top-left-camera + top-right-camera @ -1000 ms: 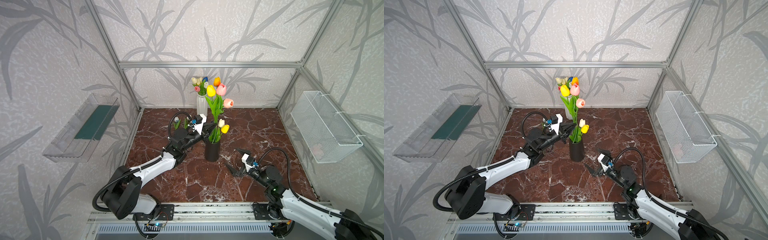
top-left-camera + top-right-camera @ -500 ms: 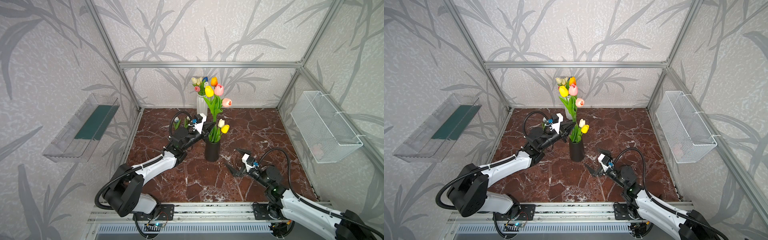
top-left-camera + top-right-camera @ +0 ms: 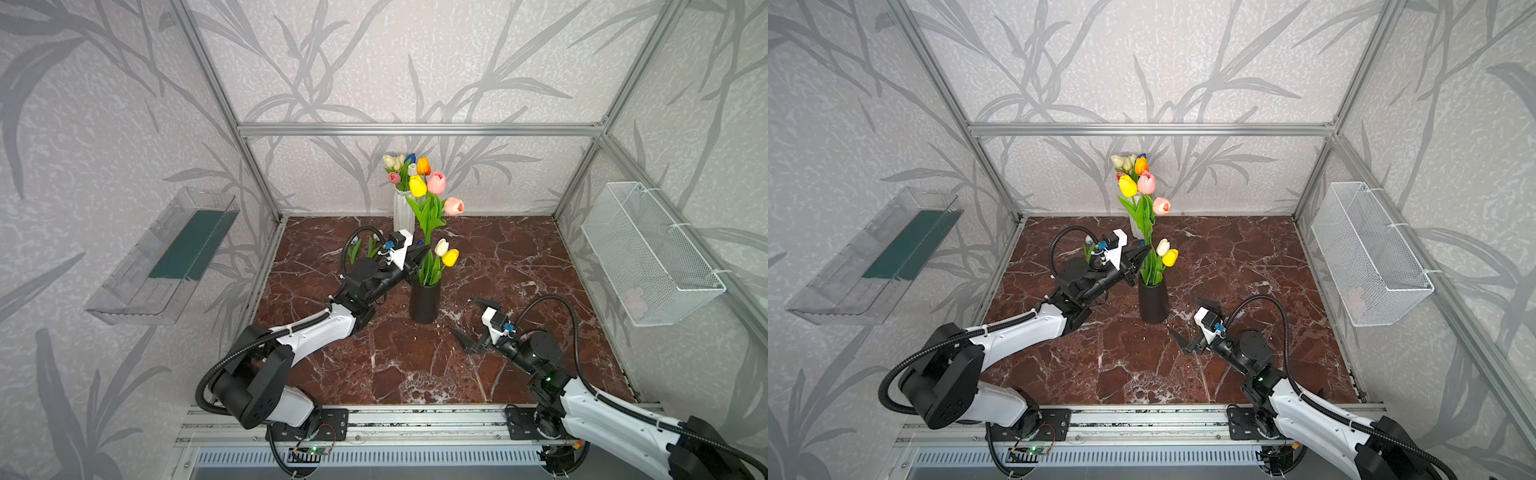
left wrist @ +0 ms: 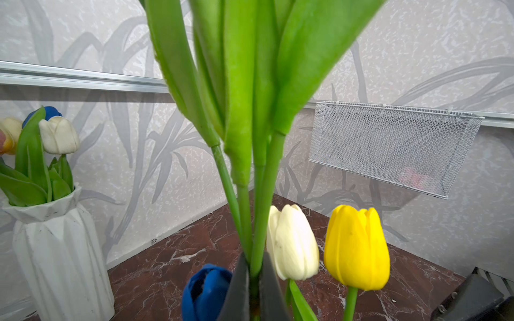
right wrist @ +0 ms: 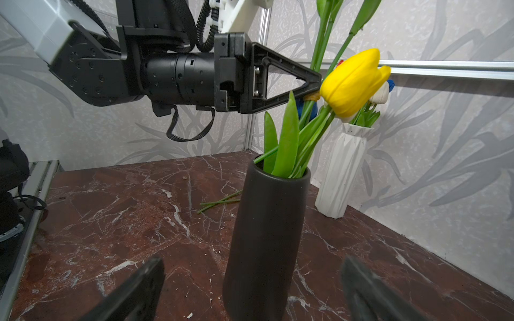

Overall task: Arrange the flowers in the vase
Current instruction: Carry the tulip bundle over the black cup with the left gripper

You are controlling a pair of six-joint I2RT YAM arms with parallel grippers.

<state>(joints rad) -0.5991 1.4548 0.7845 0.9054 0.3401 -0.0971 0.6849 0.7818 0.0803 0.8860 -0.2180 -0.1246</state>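
The left claw (image 3: 423, 252) is pinched shut on the stems of the tall flowers (image 3: 432, 195) just above the rim of the black vase (image 3: 424, 301), probably to keep them upright while their ends sit inside beside the short white and yellow ones. Right of it and apart, the right claw (image 3: 468, 319) sits low with jaws spread wide and empty, seemingly ready to brace it.

The dark red marble tabletop (image 3: 519, 257) carries a black vase (image 3: 424, 301) near its middle. A white vase (image 3: 403, 212) stands at 12 o'clock, by the back edge. Loose green stems (image 5: 219, 201) lie flat at about 10 o'clock from the black vase.
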